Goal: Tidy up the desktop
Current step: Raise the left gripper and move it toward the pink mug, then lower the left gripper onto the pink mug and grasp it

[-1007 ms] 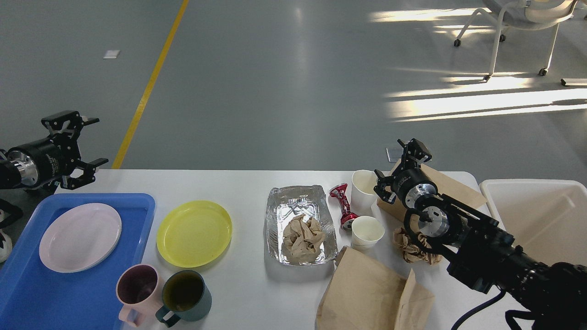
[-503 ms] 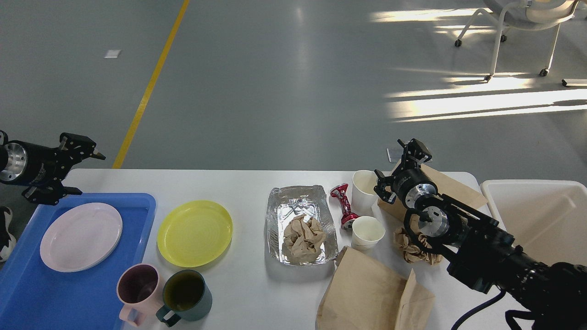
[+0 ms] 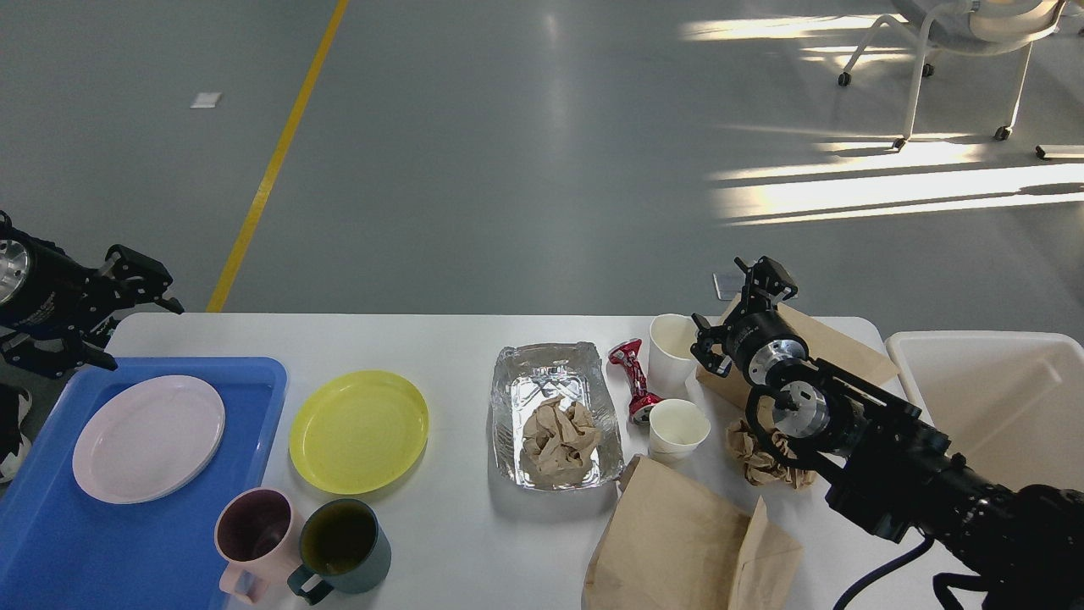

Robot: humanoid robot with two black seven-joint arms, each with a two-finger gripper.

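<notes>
The white desktop (image 3: pixel 457 339) carries dishes on its left half and litter on its right half. A pale pink plate (image 3: pixel 148 438) lies in the blue tray (image 3: pixel 51 542). Beside the tray are a yellow plate (image 3: pixel 358 430), a pink mug (image 3: pixel 251 532) and a dark teal mug (image 3: pixel 343 544). A foil tray (image 3: pixel 550 373) holds crumpled brown paper (image 3: pixel 559 439). A crushed red can (image 3: pixel 633 373) lies beside two white paper cups (image 3: pixel 677 428). My left gripper (image 3: pixel 146 336) is open and empty over the table's far left corner. My right gripper (image 3: pixel 732 303) is open and empty just right of the far cup (image 3: pixel 669 339).
An off-white bin (image 3: pixel 999 398) stands at the right end. A large brown paper bag (image 3: pixel 686 542) lies at the front, another (image 3: pixel 834 347) behind my right arm, and a crumpled paper ball (image 3: pixel 758 462) beneath it. A wheeled chair (image 3: pixel 957 34) stands far back right.
My left gripper has drawn back to the left and sunk a little, still open. The right arm and every object on the table have stayed put.
</notes>
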